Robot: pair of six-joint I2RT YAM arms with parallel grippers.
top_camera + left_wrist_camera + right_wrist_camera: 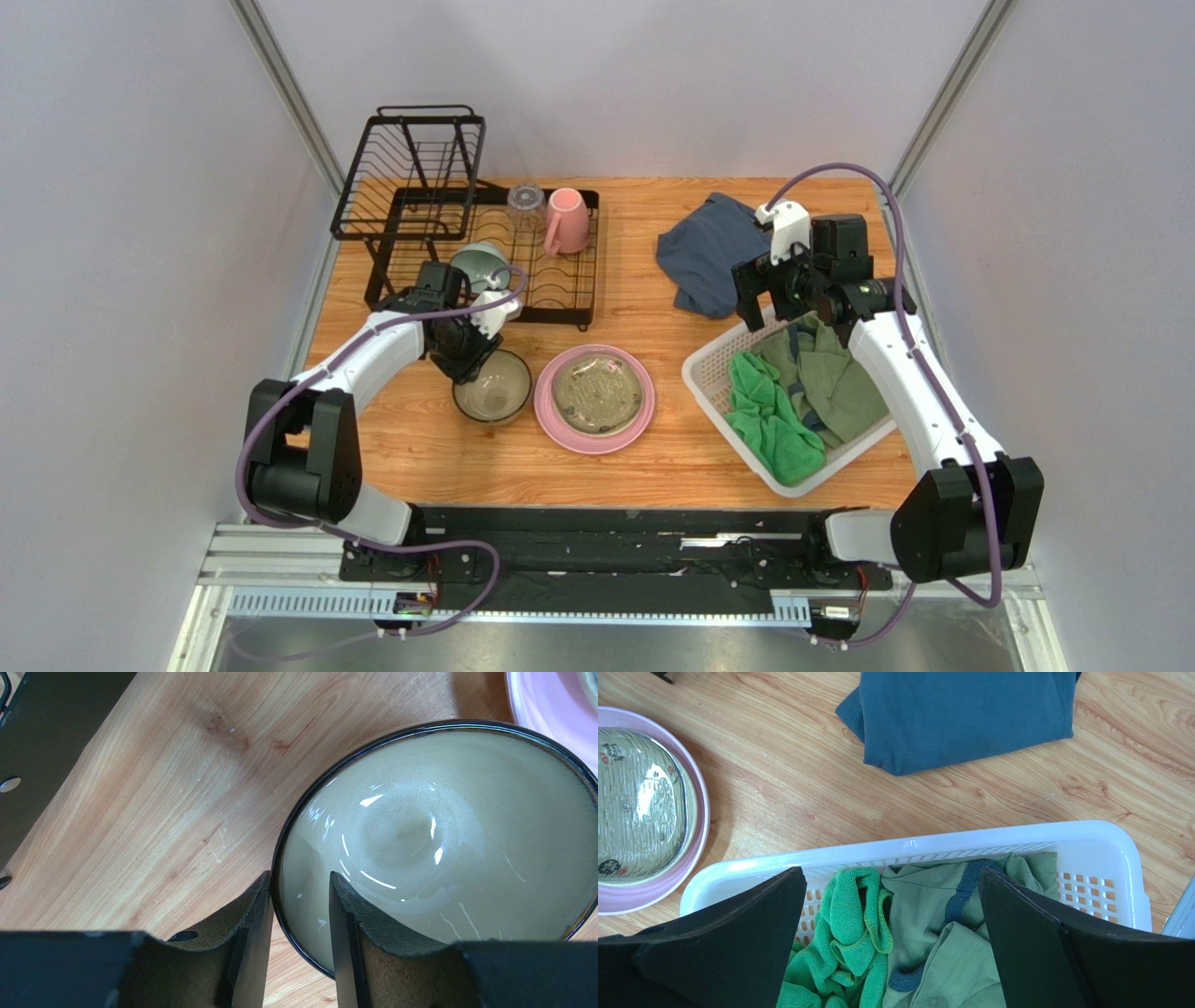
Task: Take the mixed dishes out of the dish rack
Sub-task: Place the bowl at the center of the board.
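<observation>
The tan-olive bowl [494, 389] sits on the table in front of the black dish rack [561, 301]. My left gripper [470, 361] straddles its near rim, one finger outside and one inside, partly open around it [300, 882]; the bowl [435, 833] fills most of the right half of the left wrist view. The cream plate [596, 389] lies on the pink plate [638, 416] beside the bowl. The pale teal bowl [484, 263], glass tumbler [526, 206] and pink mug [565, 220] stand in the rack. My right gripper [769, 301] hangs open and empty above the basket [891, 875].
A white lattice basket [709, 375] of green clothes [857, 952] stands at the right, its rim [913, 847] below my right fingers. A folded blue cloth [709, 252] lies behind it. The rack's raised basket section [407, 175] is at the back left.
</observation>
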